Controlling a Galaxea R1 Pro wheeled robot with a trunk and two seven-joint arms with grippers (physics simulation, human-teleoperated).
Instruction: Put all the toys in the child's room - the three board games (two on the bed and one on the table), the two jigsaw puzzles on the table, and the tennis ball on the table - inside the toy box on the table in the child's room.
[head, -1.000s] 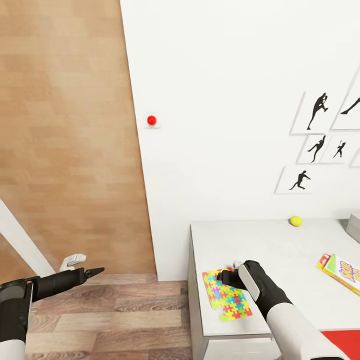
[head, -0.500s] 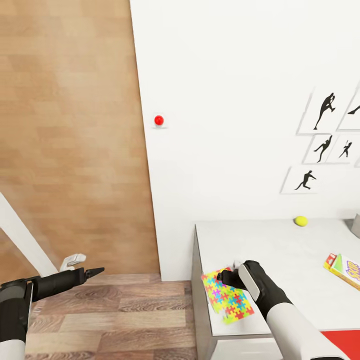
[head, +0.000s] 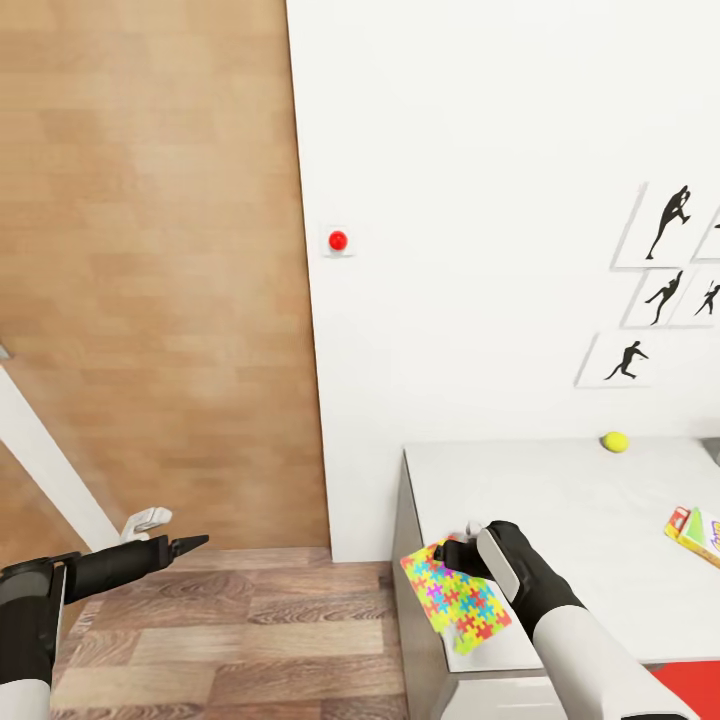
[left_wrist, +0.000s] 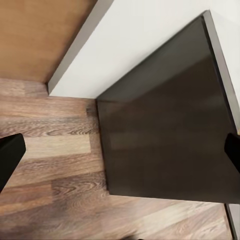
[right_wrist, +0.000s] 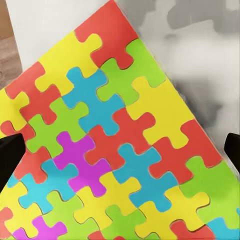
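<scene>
A multicoloured jigsaw puzzle (head: 456, 598) lies at the light-grey table's (head: 590, 510) left end and overhangs that edge. My right gripper (head: 455, 555) rests over its far corner. In the right wrist view the puzzle (right_wrist: 120, 145) spreads beneath the right gripper (right_wrist: 120, 150), whose fingertips (right_wrist: 10, 155) stand wide apart, open. The tennis ball (head: 615, 441) sits by the wall at the back of the table. A yellow-red-green board game (head: 697, 533) shows partly at the right edge. My left gripper (head: 193, 543) hovers open over the wood floor, far left of the table.
A white wall with black silhouette pictures (head: 660, 290) and a red dot (head: 338, 241) rises behind the table. A red chair (head: 690, 690) is at the lower right. A wood-panel wall and a white slanted bar (head: 50, 455) stand left. A dark grey panel (left_wrist: 165, 125) appears below the left gripper.
The whole view has shifted, so the table and wall sit further right. The puzzle stayed under my right gripper and now hangs over the table's left edge. The left arm holds its pose.
</scene>
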